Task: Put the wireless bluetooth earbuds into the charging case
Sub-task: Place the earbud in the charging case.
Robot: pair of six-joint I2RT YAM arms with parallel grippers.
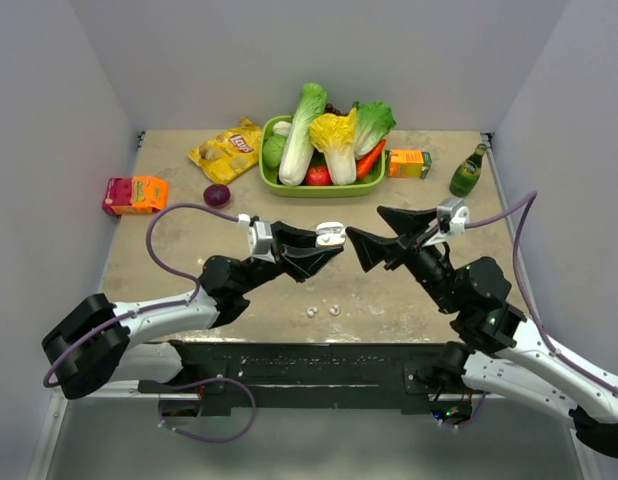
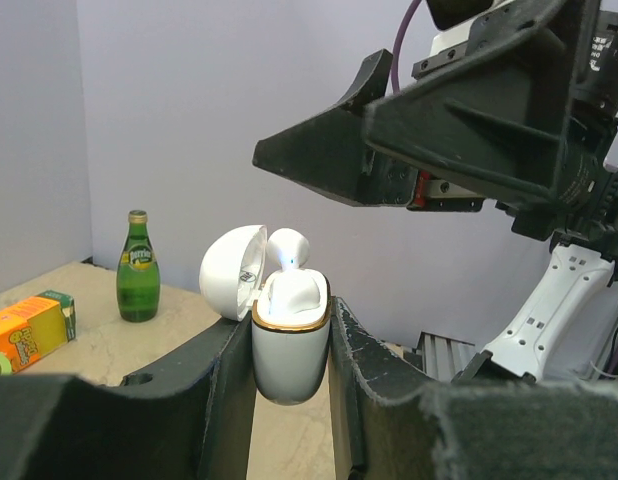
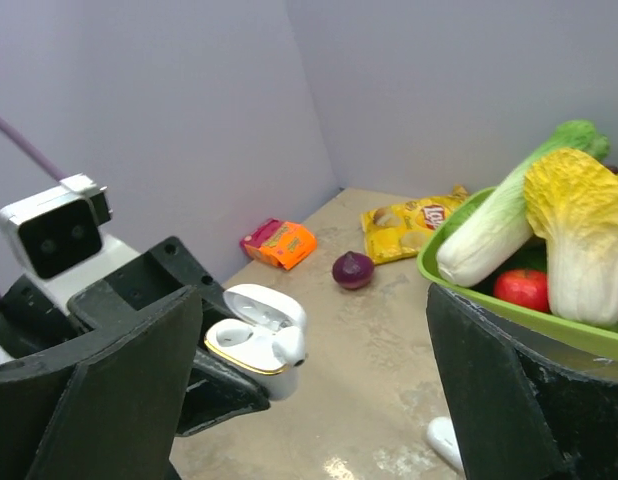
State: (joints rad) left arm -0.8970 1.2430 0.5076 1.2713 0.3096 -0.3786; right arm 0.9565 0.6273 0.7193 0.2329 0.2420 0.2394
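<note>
Your left gripper [image 2: 289,345] clamps the white, gold-rimmed oval charging case [image 2: 289,375], lid open. One glossy white plastic earbud [image 2: 287,247] sits inside, long axis roughly upright, rounded head up. Your right gripper [image 1: 363,220] gapes wide beside it.

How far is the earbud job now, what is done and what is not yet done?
Done: one earbud stands in the open charging case, sitting high, perhaps not fully seated. In hand: the left gripper is shut on the case; the right gripper is open and empty beside it. Left: two loose earbuds lie on the table, and the lid is open.
</note>
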